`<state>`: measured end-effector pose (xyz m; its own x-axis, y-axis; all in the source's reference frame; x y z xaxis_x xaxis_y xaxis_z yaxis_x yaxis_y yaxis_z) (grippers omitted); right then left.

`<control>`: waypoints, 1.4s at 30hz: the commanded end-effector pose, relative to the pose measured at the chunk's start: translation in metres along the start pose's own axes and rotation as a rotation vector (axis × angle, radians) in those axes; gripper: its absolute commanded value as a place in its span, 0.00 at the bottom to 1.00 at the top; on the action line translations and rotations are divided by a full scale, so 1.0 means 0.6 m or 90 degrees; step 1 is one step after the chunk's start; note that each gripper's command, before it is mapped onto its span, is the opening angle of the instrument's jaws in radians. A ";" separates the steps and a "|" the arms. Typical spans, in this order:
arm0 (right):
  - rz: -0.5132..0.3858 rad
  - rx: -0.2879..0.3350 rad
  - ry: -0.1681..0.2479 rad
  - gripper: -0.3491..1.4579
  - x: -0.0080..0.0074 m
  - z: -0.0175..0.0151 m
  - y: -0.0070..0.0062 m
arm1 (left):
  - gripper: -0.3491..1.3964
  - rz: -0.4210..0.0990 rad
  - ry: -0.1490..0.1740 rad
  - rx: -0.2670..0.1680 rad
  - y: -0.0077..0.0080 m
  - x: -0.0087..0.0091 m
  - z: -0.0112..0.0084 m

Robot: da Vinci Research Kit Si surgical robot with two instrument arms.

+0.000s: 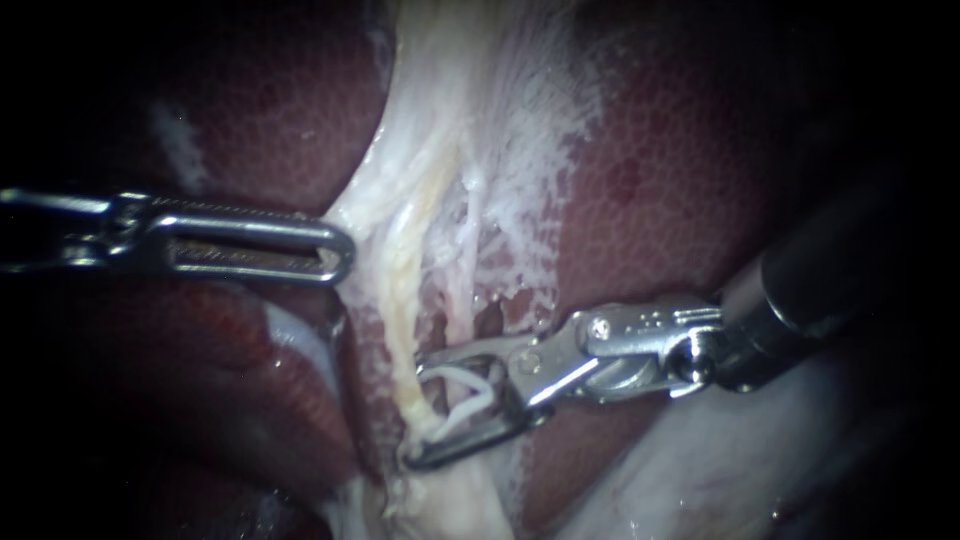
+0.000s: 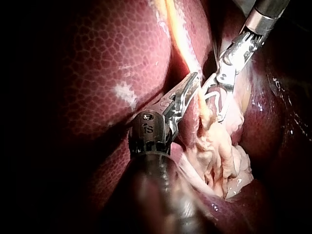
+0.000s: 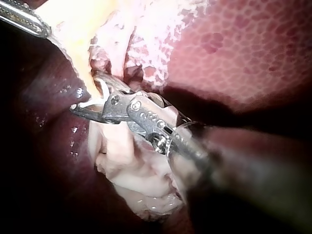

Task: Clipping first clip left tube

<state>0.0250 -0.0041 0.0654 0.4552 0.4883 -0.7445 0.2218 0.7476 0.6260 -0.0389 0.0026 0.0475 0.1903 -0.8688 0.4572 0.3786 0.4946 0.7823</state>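
Note:
My right instrument (image 1: 418, 412) comes in from the right, its two jaws standing apart with a white clip (image 1: 470, 395) seated between them. They straddle a pale yellowish tube (image 1: 405, 320) that runs down the middle of the dissected white tissue. The right wrist view shows the same jaws (image 3: 85, 92) and clip (image 3: 104, 90) around the strand. My left instrument (image 1: 335, 250) reaches in from the left. Its long slotted jaws lie together on the edge of the white tissue (image 1: 375, 215) and hold it to the left. In the left wrist view its jaws (image 2: 187, 90) sit beside the clip-bearing jaws (image 2: 219, 97).
Dark red liver (image 1: 680, 180) lies on both sides of the white band. Webby white strands (image 1: 520, 150) cover the liver right of the tube. Pale folded tissue (image 2: 219, 151) bunches below the jaws. Pale smooth tissue (image 1: 700, 470) lies under my right instrument's shaft.

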 end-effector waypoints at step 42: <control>-0.006 0.082 -0.041 0.43 0.0001 0.0034 0.0000 | 0.00 0.001 0.001 0.002 0.0000 0.0007 0.0007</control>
<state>0.0268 -0.0050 0.0659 0.5063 0.4488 -0.7364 0.3345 0.6849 0.6473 -0.0392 0.0023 0.0479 0.1927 -0.8677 0.4582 0.3750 0.4967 0.7828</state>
